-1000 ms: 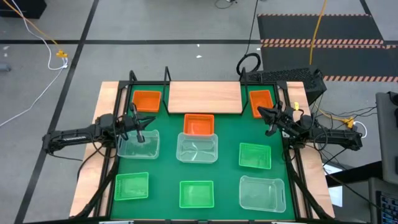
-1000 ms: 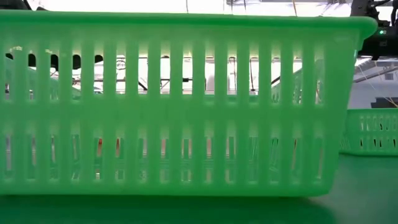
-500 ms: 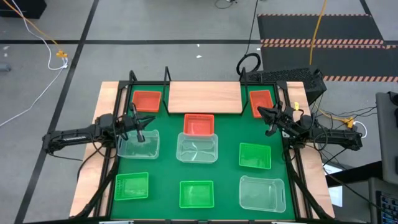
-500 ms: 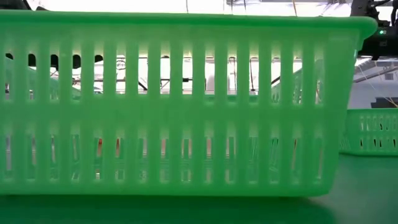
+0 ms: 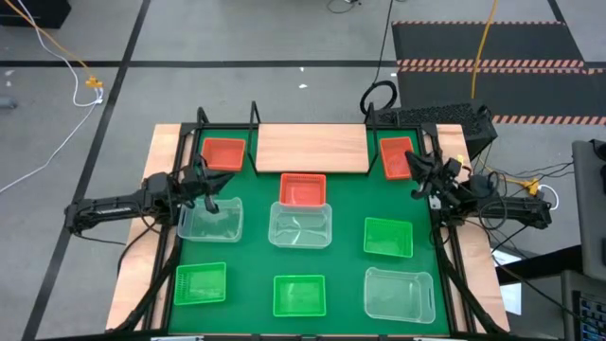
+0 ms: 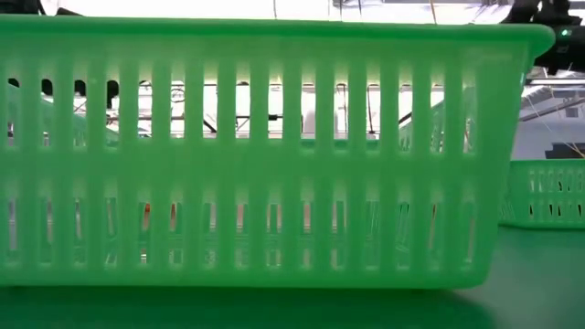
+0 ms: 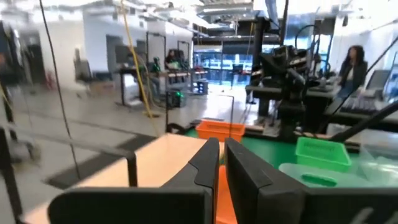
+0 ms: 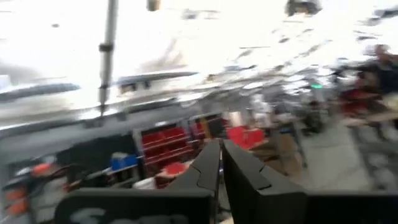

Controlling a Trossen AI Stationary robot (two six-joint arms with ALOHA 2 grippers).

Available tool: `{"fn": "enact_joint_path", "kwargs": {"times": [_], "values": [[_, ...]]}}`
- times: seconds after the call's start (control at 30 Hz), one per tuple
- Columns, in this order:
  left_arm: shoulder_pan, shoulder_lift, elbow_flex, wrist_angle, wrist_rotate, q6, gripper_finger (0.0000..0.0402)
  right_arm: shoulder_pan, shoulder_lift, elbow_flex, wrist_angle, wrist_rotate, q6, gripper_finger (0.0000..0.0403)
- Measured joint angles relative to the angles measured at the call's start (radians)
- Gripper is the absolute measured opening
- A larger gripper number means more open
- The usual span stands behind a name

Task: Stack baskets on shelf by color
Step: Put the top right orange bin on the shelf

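In the high view the shelf [image 5: 312, 147] stands at the table's far edge. A red basket [image 5: 224, 153] sits off its left end, another [image 5: 397, 156] off its right end, and a third [image 5: 303, 189] just in front of it. Three clear baskets [image 5: 210, 220] [image 5: 300, 225] [image 5: 399, 294] and three green ones [image 5: 201, 283] [image 5: 299, 296] [image 5: 388, 237] rest on the green mat. My left gripper [image 5: 206, 185] [image 7: 221, 155] hovers shut between the left red basket and the left clear basket. My right gripper [image 5: 417, 175] [image 8: 221, 155] hovers shut over the right edge of the right red basket.
A green basket [image 6: 265, 155] fills the low view, with another [image 6: 544, 192] behind it to the right. Black rod frames run along the table's left and right sides. Bare mat [image 5: 251, 256] lies between the baskets. People and workbenches show in the room beyond.
My right gripper has swung a little toward the far edge, closer to the right red basket, turning as it went. My left gripper has turned and risen slightly. No basket has moved.
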Motion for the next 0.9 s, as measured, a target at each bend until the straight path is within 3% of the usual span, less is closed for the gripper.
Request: {"fn": "enact_joint_path", "kwargs": {"times": [0.17, 0.3, 0.4, 0.53, 0.7, 0.8, 0.9], "values": [[0.0, 0.0, 0.0, -0.003, 0.0, -0.055, 0.0031, 0.0, 0.037, 0.0, -0.11, 0.028, 0.075, 0.0013], [0.0, 0.0, 0.0, 0.025, -0.001, -0.011, 0.0031, 0.0, 0.107, 0.016, -0.09, 0.034, -0.086, 0.0013], [0.001, 0.0, 0.0, 0.134, -0.004, 0.064, 0.0031, -0.014, 0.206, 0.086, -0.203, 0.089, -0.118, 0.0013], [0.003, 0.0, 0.01, 0.305, -0.004, 0.155, 0.0031, -0.056, 0.381, 0.298, -0.367, 0.203, -0.113, 0.0013], [0.034, 0.046, 0.113, 0.202, -0.068, 0.166, 0.0031, -0.152, 0.627, 0.637, -0.697, 0.312, -0.145, 0.0013], [0.051, 0.145, 0.179, 0.157, -0.133, 0.13, 0.0031, -0.254, 0.756, 0.836, -0.938, 0.278, -0.113, 0.0013], [0.063, 0.251, 0.246, 0.164, -0.269, 0.068, 0.0031, -0.381, 0.864, 0.996, -1.127, 0.15, -0.033, 0.0013]]}}
